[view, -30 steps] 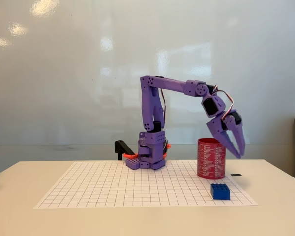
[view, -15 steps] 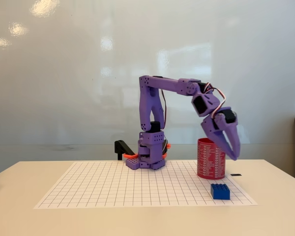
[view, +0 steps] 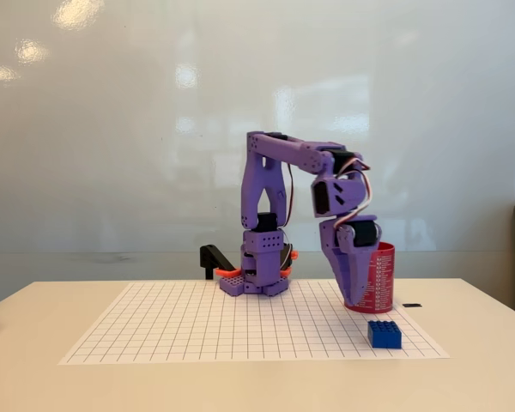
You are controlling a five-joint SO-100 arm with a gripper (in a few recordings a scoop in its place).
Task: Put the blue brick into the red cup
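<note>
In the fixed view, the purple arm's gripper (view: 354,296) pointed down in front of the red cup (view: 378,276), covering the cup's left side; its fingers were pressed together. The blue brick (view: 384,334) sat on the white grid sheet (view: 172,330), near the cup's base and apart from the gripper.

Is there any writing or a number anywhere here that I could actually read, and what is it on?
Red cup: rows of small white print cover its side, too small and blurred to read.
Blue brick: no lettering can be made out.
Grid sheet: plain lines, no numbers or labels.
Purple arm: no label or brand can be made out.
</note>
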